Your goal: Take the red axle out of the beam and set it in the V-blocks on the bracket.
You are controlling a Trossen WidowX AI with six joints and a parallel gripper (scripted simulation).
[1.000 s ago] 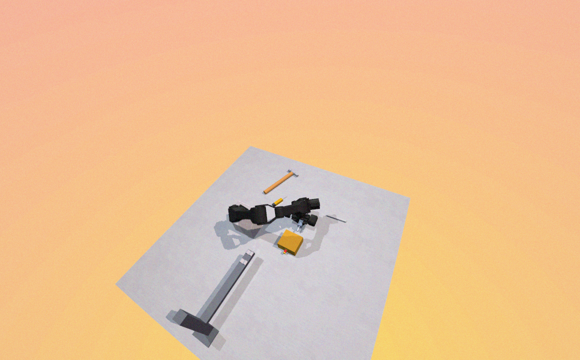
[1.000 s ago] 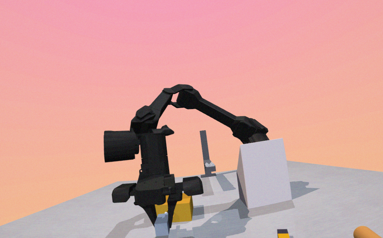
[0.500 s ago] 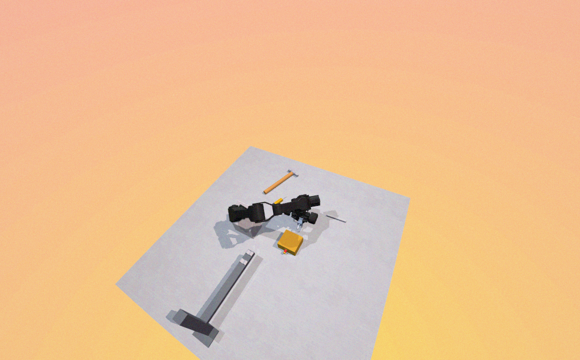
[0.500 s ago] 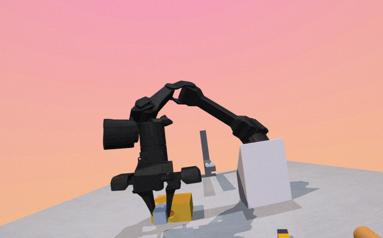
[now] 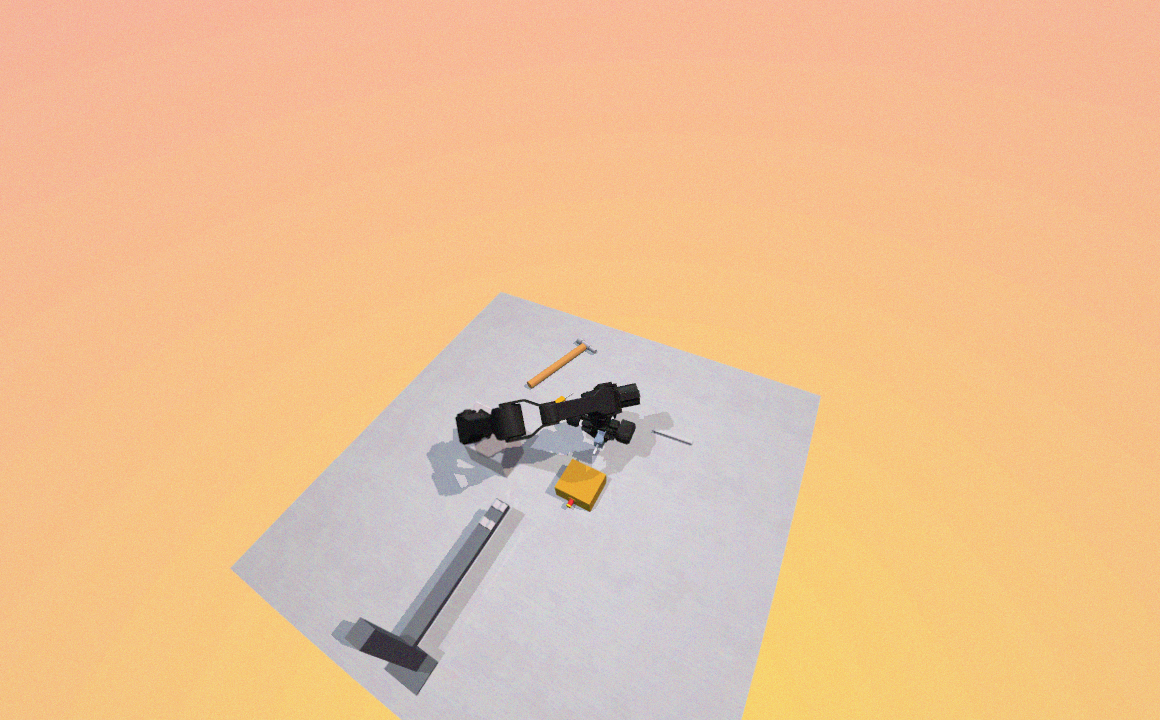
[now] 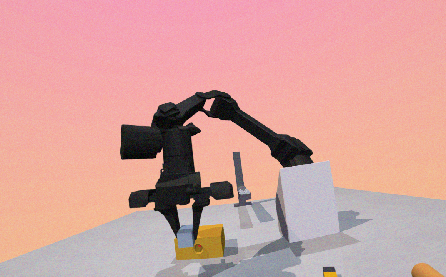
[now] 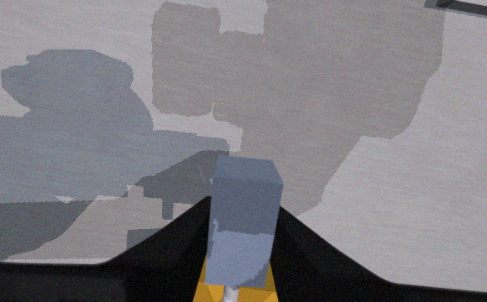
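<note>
In the top view, your pale grey surface (image 5: 656, 555) (image 6: 80, 244) (image 7: 458, 176) carries an orange-handled hammer (image 5: 557, 365) (image 6: 426, 270) above the frame's centre and a thin grey rod (image 5: 672, 437) right of centre. You have the yellow beam (image 5: 580, 483) (image 6: 212, 245) (image 7: 214, 292) just below centre, and the grey bracket (image 5: 450, 577) (image 6: 238, 169) standing at lower left.

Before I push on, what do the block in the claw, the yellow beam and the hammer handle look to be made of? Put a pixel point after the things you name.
Block (image 5: 599, 438) (image 6: 185, 236) (image 7: 243, 210): blue-grey, flat and matte; painted metal or plastic, can't tell.

Yellow beam (image 5: 580, 484) (image 6: 212, 242): smooth, even colour without grain, perhaps painted metal or plastic.

Hammer handle (image 5: 557, 366) (image 6: 424, 271): plain orange-brown, possibly wood, though no grain shows.
</note>
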